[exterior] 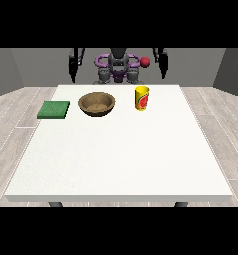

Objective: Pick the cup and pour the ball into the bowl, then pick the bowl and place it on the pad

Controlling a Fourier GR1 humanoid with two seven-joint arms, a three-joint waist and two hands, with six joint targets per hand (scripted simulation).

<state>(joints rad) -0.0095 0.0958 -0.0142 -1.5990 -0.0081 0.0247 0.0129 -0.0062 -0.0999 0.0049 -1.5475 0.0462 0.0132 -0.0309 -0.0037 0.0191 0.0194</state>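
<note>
Starting: both arms hang up behind the tabletop [115,159], touching nothing.
Robot hand [163,63] at view's right: can't tell its fingers.
Cup [142,97]: upright beside bowl [96,103], handy for my pour.
Pad [54,109]: just beside the bowl.

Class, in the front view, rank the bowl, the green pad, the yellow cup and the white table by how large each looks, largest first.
1. White table
2. Bowl
3. Green pad, slightly narrower than the bowl; close enough that the order is unsure
4. Yellow cup
</note>
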